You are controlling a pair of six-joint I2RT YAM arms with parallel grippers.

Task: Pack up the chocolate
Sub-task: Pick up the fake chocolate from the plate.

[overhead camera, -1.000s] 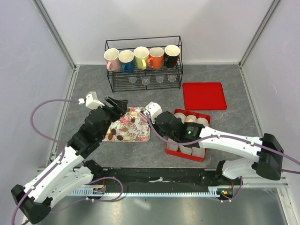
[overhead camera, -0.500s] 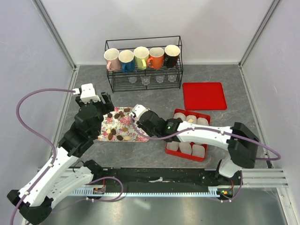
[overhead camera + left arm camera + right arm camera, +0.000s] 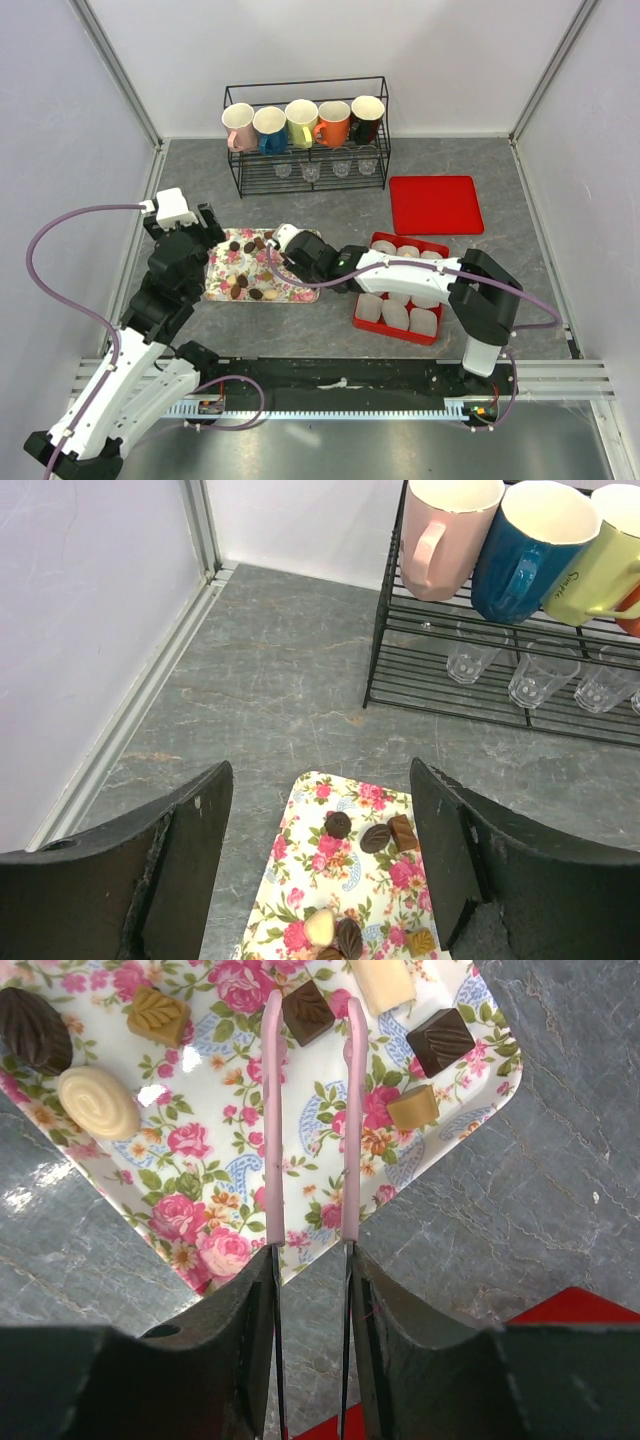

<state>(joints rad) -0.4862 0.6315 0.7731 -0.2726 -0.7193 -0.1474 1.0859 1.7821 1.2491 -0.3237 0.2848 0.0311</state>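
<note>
Right arm (image 3: 400, 266) farther left now, pink tongs (image 3: 275, 1110) astride dark chocolate (image 3: 307, 1012).

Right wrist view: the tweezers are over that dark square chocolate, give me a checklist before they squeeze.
1. Pink tweezers gripped in the right gripper: ok.
2. Dark square chocolate sits between the tips: ok.
3. Tips low enough to catch it: cannot tell.
4. Cream chocolate outside the tips: ok, though close.
5. Left gripper open, clear of the tweezers: ok.
</note>
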